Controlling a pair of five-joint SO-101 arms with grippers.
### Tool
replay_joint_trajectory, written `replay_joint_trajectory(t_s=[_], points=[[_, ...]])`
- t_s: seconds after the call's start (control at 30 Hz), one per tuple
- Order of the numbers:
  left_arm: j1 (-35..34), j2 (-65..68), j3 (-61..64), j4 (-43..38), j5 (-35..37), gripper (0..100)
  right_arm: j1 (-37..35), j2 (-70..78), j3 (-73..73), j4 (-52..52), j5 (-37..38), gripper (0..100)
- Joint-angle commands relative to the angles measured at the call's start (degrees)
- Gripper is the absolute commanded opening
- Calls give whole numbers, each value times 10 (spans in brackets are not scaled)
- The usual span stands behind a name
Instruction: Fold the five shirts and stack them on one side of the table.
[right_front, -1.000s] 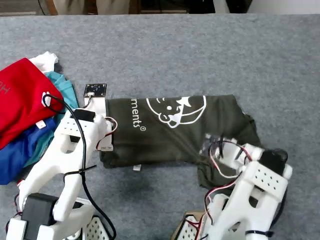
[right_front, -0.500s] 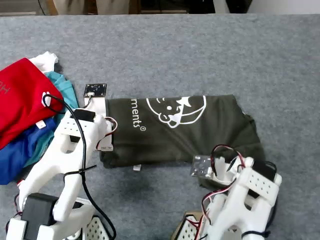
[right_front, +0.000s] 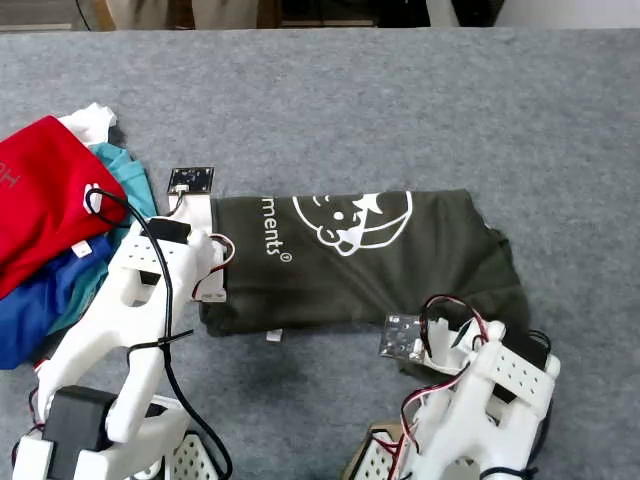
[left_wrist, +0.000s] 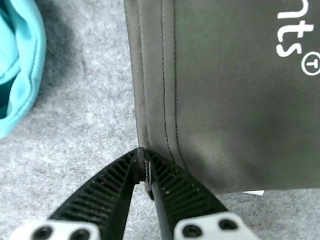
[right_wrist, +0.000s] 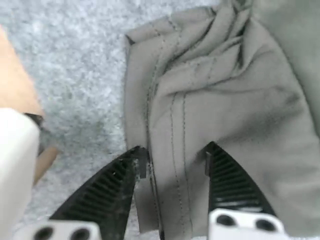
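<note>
Grippers first, since they're closest to the near edge of the tabletop (right_front: 400, 110). The left gripper (left_wrist: 142, 158) is seen clamped together on the hem corner of the dark olive shirt (right_front: 380, 270), at the shirt's left end. The right gripper (right_wrist: 172, 154) is held with its jaws apart, straddling the crumpled, stitched end of the same shirt, with nothing pinched yet.

What's changed: over the last second the right arm has been pulled back toward the near edge. It was sitting further in over the shirt's near right corner, and now only the very edge of the fabric is covered by it. The left arm hasn't been moved at all, and the shirt itself looks undisturbed, still lying doubled across the middle of the tabletop with the white print facing up.

So probably no grab was made on the right side, and it's being lined up again. Until that end is gripped too, the fold can't really be continued.

Further off, at the left edge, the other four are heaped loosely: red shirt (right_front: 40, 185) on top, blue shirt (right_front: 40, 300) and teal shirt (right_front: 125, 165) under it, white shirt (right_front: 95, 118) peeking out behind. None looks folded, so plenty is left to be done.
</note>
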Motion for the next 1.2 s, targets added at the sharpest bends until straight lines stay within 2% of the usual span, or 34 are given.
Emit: replay_joint_trajectory(t_s=[0.0, 0.2, 0.4, 0.53, 0.8, 1.17], points=[[-2, -12, -4, 4, -4, 18, 8, 0, 1, 20, 10, 201], [-2, -12, -4, 2, -4, 18, 9, 2, 4, 4, 10, 4], [-2, -13, -4, 2, -4, 19, 11, 0, -9, -38, -4, 2], [-2, -13, -4, 1, -4, 19, 7, 4, -95, -5, -29, 2], [-1, -14, -4, 0, -1, 19, -105, 22, -259, 55, -76, 2], [-1, -17, -4, 4, -1, 19, -153, 331, -547, 51, -134, 2]])
